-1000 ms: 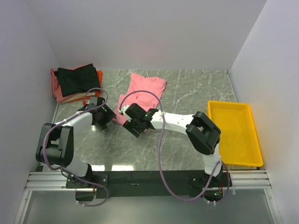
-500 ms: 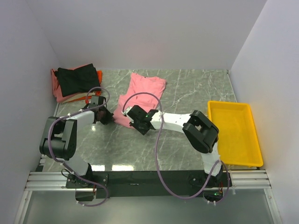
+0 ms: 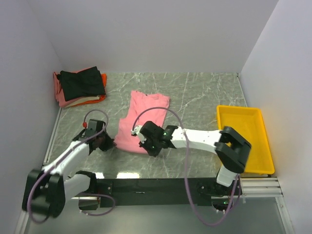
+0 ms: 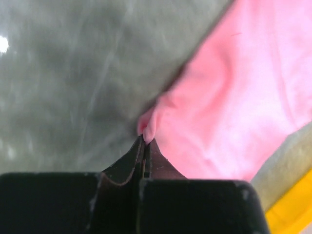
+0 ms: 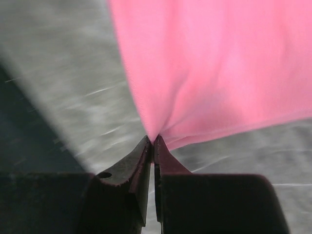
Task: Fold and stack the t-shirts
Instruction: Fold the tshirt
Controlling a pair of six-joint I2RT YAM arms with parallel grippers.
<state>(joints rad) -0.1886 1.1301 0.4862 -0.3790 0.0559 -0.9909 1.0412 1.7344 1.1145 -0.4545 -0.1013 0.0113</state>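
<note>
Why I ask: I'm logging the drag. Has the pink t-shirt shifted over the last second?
Yes. The pink t-shirt has slid toward the table's near edge, away from the folded stack in the far left corner.

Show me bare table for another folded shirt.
Widest bare table lies between the pink shirt and the yellow bin. A narrower strip separates the shirt from the corner stack. Crowded: left gripper and right gripper pinching the shirt's near corners.
</note>
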